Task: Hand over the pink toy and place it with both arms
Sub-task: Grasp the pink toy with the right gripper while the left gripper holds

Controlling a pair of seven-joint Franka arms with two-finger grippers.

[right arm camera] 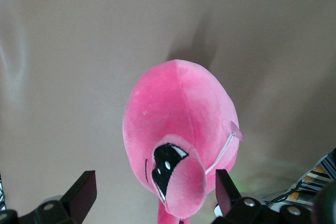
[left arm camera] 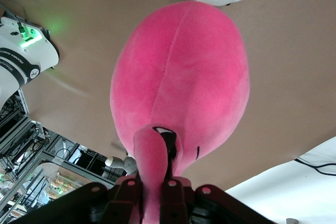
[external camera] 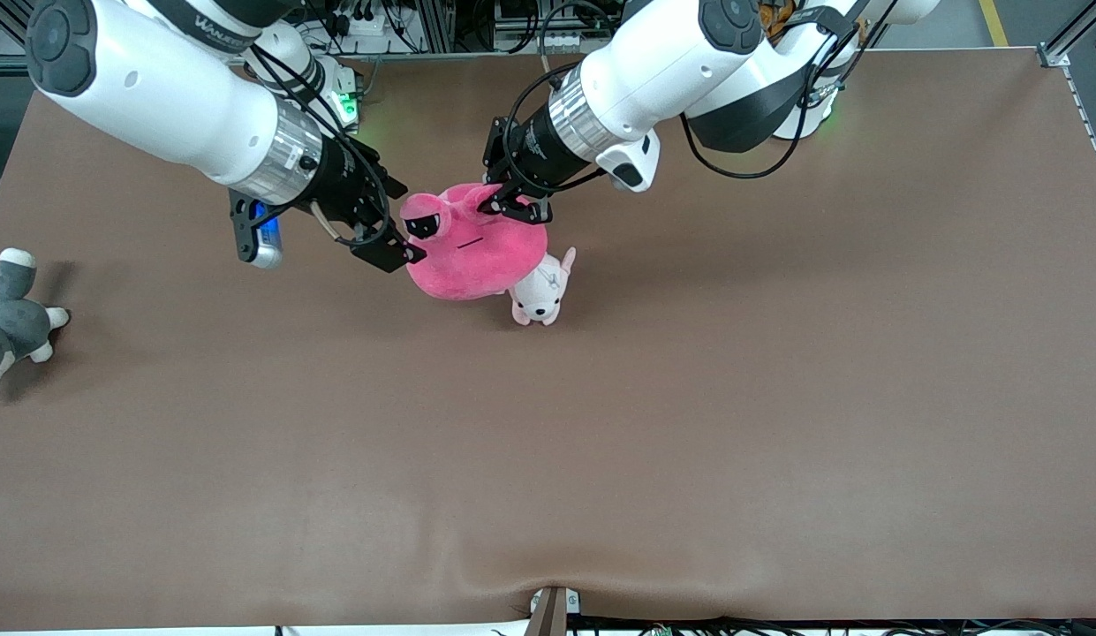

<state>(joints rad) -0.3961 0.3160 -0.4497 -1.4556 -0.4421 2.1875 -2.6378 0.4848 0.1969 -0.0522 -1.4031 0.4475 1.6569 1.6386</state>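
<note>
**A:** So, where is the toy now?

**B:** I see the big hot-pink round plush toy with two bulging black eyes (external camera: 473, 249) hanging in the air over the middle of the brown table (external camera: 689, 397). My left gripper (external camera: 512, 205) is pinched tight on one eye stalk on top of it. A small pale pink-and-white puppy plush (external camera: 540, 290) lies on the table just beside the toy, partly under it.

**A:** And your other hand?

**B:** My right gripper (external camera: 396, 254) is right beside the toy's face, on the side toward the right arm's end of the table. Its fingers (right arm camera: 84, 191) are wide apart, and in the right wrist view the toy's other eye sits between them.

**A:** What matters for the next move?

**B:** The toy hangs long-ways down from the left gripper. I think the right one only needs to close, then the left can let go.

**A:** Anything else there?

**B:** A grey-and-white plush animal (external camera: 11, 320) lies well apart, at the table's edge.
</note>
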